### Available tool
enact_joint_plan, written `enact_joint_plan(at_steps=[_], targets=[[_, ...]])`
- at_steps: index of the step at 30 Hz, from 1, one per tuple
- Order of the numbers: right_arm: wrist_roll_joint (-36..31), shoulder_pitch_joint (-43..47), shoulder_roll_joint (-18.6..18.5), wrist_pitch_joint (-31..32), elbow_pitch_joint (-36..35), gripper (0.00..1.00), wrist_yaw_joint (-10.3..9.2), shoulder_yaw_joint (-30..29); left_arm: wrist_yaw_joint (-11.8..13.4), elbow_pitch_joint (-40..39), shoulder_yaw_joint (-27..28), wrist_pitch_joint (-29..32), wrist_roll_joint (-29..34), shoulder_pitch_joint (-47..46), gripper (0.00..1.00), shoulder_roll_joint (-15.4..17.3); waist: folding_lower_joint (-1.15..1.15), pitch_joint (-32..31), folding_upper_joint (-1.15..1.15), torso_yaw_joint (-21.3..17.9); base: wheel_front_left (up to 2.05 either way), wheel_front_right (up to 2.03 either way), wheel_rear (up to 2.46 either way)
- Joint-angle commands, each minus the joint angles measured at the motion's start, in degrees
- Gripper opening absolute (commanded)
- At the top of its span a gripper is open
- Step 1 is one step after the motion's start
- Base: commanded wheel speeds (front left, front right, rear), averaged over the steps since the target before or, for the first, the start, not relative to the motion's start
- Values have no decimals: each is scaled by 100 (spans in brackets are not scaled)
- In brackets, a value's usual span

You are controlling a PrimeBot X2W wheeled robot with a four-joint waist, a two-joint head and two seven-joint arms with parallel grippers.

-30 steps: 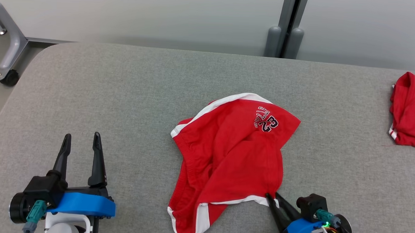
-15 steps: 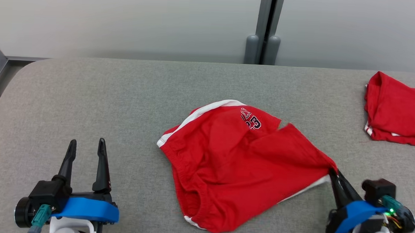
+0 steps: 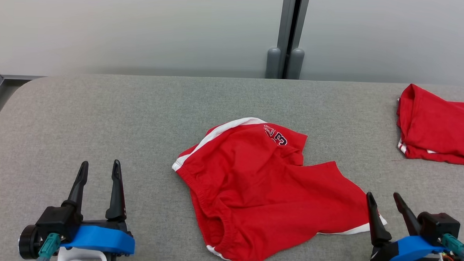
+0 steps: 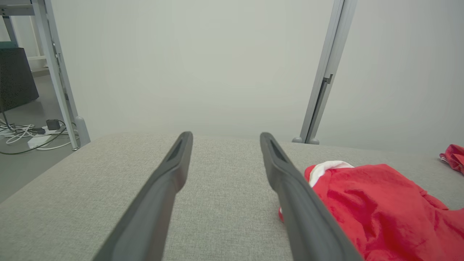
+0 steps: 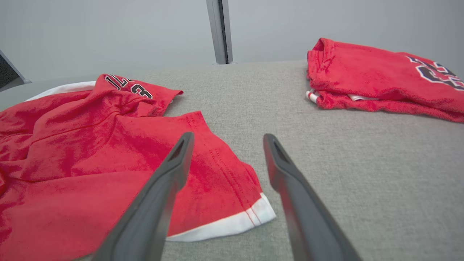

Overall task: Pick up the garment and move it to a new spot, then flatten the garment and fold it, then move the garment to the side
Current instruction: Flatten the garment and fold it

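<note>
Stock of what lies before me.

1. Garment [image 3: 261, 185]: red shorts with white trim and a dark number print near the far edge. It lies rumpled and only partly spread at the middle of the surface. The gathered waistband runs along its left side. One leg is spread out toward my right, and its white-hemmed corner ends at my right jaws.

2. Surface [image 3: 101, 114]: grey woven covering with a rounded far-left corner.

3. Left jaws: apart and empty. Their fingers [image 3: 116, 188] point away from me over bare grey cloth at the near left. They are clear of the garment, which lies to their right.

4. Right jaws: apart, gripping nothing, at the near right. The inner of their fingers [image 3: 371, 220] stands over the hemmed corner. In the right wrist view that corner lies just beside it, partly in the gap. The finger does not rest on the cloth but hangs clear above it.

5. Second garment [image 3: 436, 130]: red, folded, with white trim and a dark print. It sits at the far right of the surface, well apart from item 1.

6. Post [image 3: 287, 36]: grey and upright, between pale wall panels behind the surface.
</note>
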Motion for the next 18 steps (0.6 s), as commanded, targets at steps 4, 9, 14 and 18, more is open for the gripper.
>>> enact_joint_plan(at_steps=[4, 9, 14, 18], targets=[[-56, -10, 104, -255, -427, 100, 3, 58, -29, -50, -52, -26, 60, 38, 100, 29, -1, -20, 0, -11, 0, 0, 0], [-74, -144, 208, -550, -750, 100, 2, 155, -43, -62, -144, -26, 94, -14, 100, 30, -1, -2, 0, -5, 0, 0, 0], [-42, -209, 260, -725, -839, 100, 3, 196, -48, -48, -168, -26, 82, -63, 100, 52, -1, 7, 0, 6, 0, 0, 0], [-32, -228, 268, -784, -777, 100, 3, 215, -50, -30, -158, -27, 81, -52, 100, 67, -1, -3, 0, 15, 0, 0, 0]])
